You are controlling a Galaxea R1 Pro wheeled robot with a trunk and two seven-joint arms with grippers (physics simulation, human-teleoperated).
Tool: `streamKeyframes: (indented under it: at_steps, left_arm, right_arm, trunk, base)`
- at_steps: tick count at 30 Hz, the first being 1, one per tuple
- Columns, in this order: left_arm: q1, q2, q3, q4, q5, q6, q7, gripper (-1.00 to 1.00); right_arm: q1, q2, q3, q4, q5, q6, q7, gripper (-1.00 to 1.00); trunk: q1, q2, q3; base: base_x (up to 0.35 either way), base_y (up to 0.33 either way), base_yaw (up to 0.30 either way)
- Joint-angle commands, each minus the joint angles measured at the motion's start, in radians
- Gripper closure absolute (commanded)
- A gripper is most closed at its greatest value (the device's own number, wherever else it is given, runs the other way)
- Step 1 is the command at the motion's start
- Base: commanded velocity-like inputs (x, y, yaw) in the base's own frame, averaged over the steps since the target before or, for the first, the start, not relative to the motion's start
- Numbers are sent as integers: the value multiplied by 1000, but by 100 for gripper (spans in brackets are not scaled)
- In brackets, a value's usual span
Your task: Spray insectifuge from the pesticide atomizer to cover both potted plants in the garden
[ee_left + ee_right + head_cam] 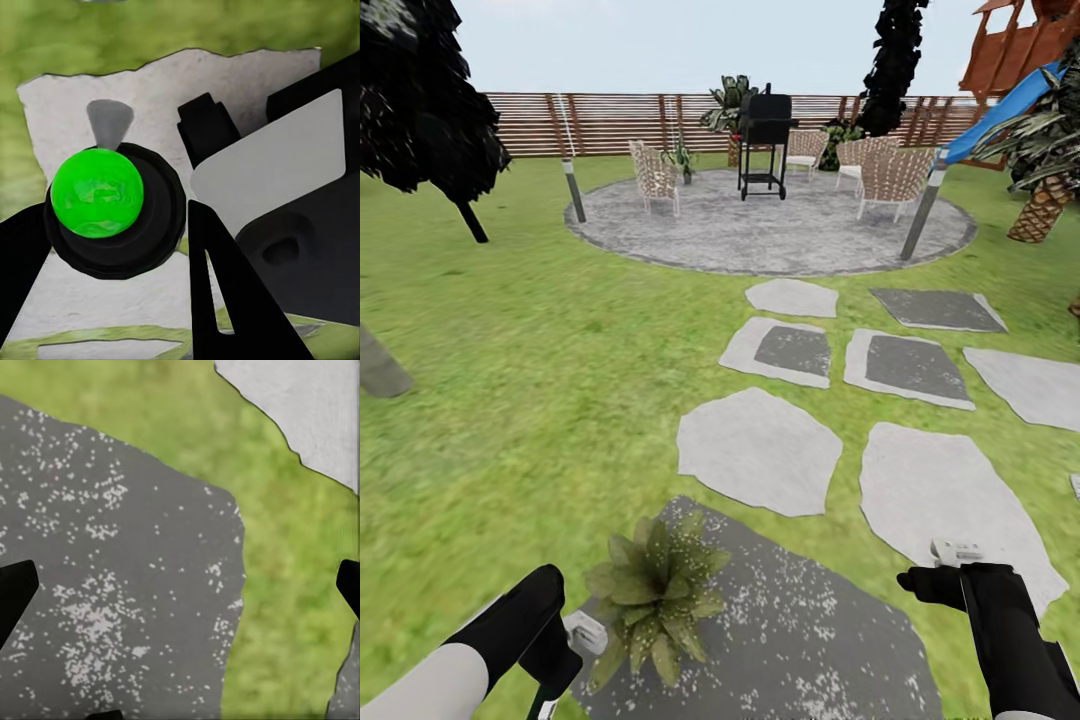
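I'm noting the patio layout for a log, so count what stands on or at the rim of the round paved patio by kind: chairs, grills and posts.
wicker chairs: 4
black grill: 1
grey posts: 2
Total: 7
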Motion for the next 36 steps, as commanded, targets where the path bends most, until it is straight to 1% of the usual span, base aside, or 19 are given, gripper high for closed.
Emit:
streamKeyframes:
  at_steps: [1,8,15,18,23,26,31,36]
  left_arm:
    - [-1,1,-4,-2,-9,2,-10,100]
    - [4,1,-6,-1,-9,2,-9,100]
    - [22,10,3,5,-9,2,-8,100]
    - [26,30,5,7,-9,2,-7,100]
    - [24,39,5,7,-9,2,-7,100]
    - [22,38,4,7,-9,2,-7,100]
    - [23,37,4,7,-9,2,-7,100]
    - [25,37,1,7,-9,2,-8,100]
  right_arm:
    - [-1,0,-1,-1,11,2,10,-100]
    - [-1,0,0,-1,11,2,10,-100]
    - [-1,1,2,-1,11,2,10,-100]
    - [-1,1,1,-1,11,1,10,-100]
    - [-1,1,2,-1,11,1,10,-100]
    - [-1,1,2,-1,11,2,10,-100]
    - [-1,0,1,-1,11,1,10,-100]
    - [-1,0,0,-1,11,2,10,-100]
  trunk:
    - [0,0,-1]
    - [0,0,-1]
    - [0,0,-1]
    - [0,0,-1]
    - [0,0,-1]
    - [0,0,-1]
    - [0,0,-1]
    - [0,0,-1]
  base:
    - [0,0,-45]
    - [0,0,-8]
    - [0,0,0]
    - [0,0,0]
    - [0,0,0]
    - [0,51,0]
    - [0,229,-1]
    - [0,60,-178]
